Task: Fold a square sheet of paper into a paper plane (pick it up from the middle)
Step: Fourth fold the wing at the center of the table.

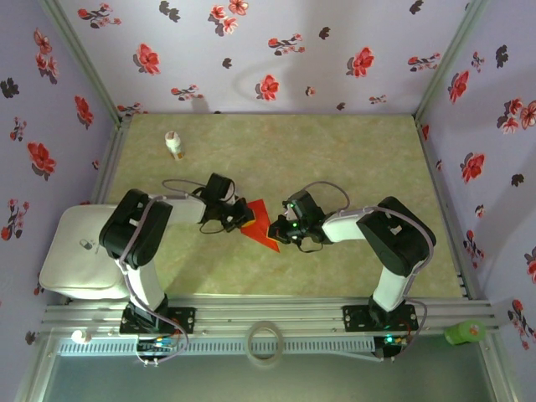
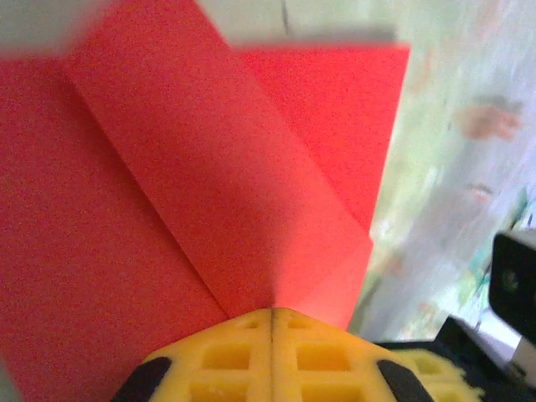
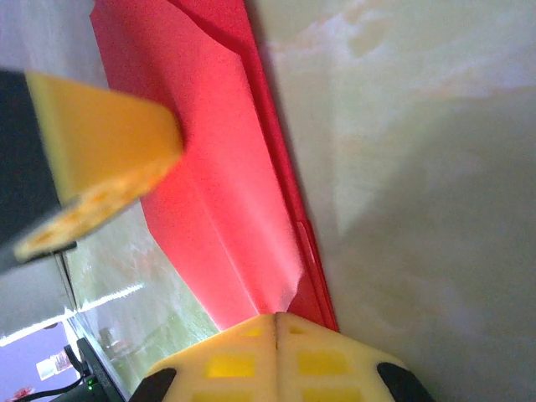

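The red sheet of paper, already creased into angled flaps, is held by the right claw around the middle of the table. The left claw is fully shut and sliding over the paper, right where two folded flaps meet at a crease. The right claw is squeezed closed on one edge, with the paper stretched away from its tips. So the sheet is basically lying on the table, held by the right claw while the left one runs over the fold.
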`<state>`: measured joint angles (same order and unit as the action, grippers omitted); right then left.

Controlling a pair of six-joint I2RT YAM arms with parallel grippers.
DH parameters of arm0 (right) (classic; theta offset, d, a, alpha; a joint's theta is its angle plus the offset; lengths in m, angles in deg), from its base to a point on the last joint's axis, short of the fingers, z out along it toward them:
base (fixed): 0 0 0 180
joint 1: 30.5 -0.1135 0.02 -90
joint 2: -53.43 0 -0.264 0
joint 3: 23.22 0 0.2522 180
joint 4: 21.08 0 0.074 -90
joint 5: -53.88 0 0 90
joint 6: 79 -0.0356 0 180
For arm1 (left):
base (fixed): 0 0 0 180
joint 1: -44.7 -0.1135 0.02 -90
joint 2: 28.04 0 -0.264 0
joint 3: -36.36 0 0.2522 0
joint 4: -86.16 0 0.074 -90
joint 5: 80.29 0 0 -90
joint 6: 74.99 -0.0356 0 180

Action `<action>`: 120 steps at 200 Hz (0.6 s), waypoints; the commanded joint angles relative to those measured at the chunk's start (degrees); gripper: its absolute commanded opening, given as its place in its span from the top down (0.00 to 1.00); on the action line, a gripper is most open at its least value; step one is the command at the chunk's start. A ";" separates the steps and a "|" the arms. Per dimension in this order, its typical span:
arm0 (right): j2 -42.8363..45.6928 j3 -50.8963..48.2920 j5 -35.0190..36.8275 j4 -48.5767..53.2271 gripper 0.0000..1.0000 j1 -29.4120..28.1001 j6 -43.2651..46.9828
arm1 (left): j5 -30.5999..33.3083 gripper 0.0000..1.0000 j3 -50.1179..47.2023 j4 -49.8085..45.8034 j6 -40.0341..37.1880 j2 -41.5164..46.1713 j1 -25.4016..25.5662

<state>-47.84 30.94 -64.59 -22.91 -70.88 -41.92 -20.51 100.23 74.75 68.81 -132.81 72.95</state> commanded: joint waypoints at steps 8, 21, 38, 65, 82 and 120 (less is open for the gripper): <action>-2.98 -3.41 3.12 11.24 1.00 -0.31 1.16 | 7.28 0.97 2.76 -3.93 -2.23 -3.14 -4.60; -2.97 -3.40 3.04 11.23 1.00 -0.31 1.22 | 6.84 0.97 3.49 -4.06 -2.40 -3.42 -5.34; -2.91 -3.36 2.91 11.39 1.00 -0.31 1.33 | 6.65 0.97 4.75 -4.98 -2.93 -3.69 -6.01; -3.05 -3.33 2.74 11.36 1.00 -0.31 1.42 | 6.04 0.96 6.32 -5.25 -3.84 -4.21 -7.05; -3.15 -3.15 2.57 11.38 1.00 -0.31 1.58 | 4.95 0.96 7.57 -5.52 -4.26 -4.88 -7.84; -3.30 -3.08 2.46 11.43 1.00 -0.31 1.69 | 4.14 0.96 9.69 -7.30 -5.93 -4.59 -8.34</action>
<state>-47.84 30.94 -64.64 -22.91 -70.88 -41.92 -18.02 107.81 70.09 65.58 -136.70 65.43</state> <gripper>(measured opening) 0.047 0.055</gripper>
